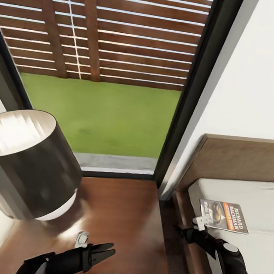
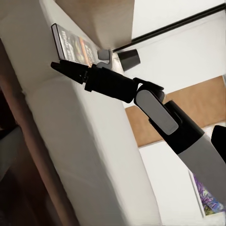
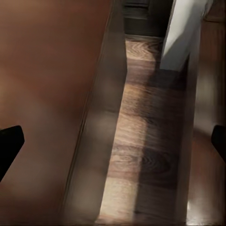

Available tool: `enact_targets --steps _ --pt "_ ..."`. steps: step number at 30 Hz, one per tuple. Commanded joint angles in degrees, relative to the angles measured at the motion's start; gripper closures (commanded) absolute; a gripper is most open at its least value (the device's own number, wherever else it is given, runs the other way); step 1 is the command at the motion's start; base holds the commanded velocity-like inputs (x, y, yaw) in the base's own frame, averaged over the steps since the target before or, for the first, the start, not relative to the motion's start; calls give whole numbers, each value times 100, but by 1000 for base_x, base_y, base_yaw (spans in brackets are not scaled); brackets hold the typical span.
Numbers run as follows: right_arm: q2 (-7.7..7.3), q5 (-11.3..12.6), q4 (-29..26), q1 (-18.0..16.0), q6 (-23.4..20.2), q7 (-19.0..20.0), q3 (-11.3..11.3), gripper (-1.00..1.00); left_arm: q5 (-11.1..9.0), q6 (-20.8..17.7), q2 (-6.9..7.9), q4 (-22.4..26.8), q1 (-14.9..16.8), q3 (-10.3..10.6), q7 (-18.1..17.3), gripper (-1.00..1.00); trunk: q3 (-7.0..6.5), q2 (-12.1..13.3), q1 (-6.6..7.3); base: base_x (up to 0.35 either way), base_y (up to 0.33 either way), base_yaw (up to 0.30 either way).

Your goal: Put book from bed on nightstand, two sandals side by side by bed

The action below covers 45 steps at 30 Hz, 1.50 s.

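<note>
From my head camera, my left gripper [image 1: 107,252] hangs over the near part of the nightstand [image 1: 129,215], its two dark fingers wide apart; it holds nothing. My right gripper [image 1: 184,231] reaches across the strip of floor between nightstand and bed [image 1: 238,193], pointing toward the nightstand; here its fingers run together into one dark shape, so I cannot tell from this view how far they stand apart. The book [image 1: 224,216] lies flat on the pale mattress near the headboard, close to the bed's edge, just beyond my right wrist. A dark lamp shade [image 1: 22,163] covers the nightstand's left part and hides what is under it. Behind stand the tall window [image 1: 109,62] and white wall.

My left wrist camera looks sideways at my right arm [image 2: 155,108] stretched along the mattress edge. The right gripper [image 2: 63,67] shows as a tapering dark point, the fingers seeming to lie close together, with nothing between them. The book [image 2: 75,47] rests on the mattress just past it, partly cut off by the arm.

My right wrist camera shows the plank floor [image 3: 141,141] between the nightstand's reddish side [image 3: 47,94] and the bed frame. My fingertips [image 3: 9,146] sit at opposite edges of the picture, wide apart and empty, which contradicts the other views' impression.
</note>
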<state>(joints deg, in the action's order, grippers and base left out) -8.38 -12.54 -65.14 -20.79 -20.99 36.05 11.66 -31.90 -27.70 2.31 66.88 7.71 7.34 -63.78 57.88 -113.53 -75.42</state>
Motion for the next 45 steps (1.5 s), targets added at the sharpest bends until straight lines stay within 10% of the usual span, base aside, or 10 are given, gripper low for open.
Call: enact_targets --steps 1,45 --pt "3 -47 -8 -2 -19 44 12 -100 -53 -54 6 0 2 14 6 -100 2 -2 1 0 0 -276" --pt "3 -47 -17 1 -19 42 12 -100 -53 -52 6 0 2 9 6 -100 -44 -2 1 31 27 -186"
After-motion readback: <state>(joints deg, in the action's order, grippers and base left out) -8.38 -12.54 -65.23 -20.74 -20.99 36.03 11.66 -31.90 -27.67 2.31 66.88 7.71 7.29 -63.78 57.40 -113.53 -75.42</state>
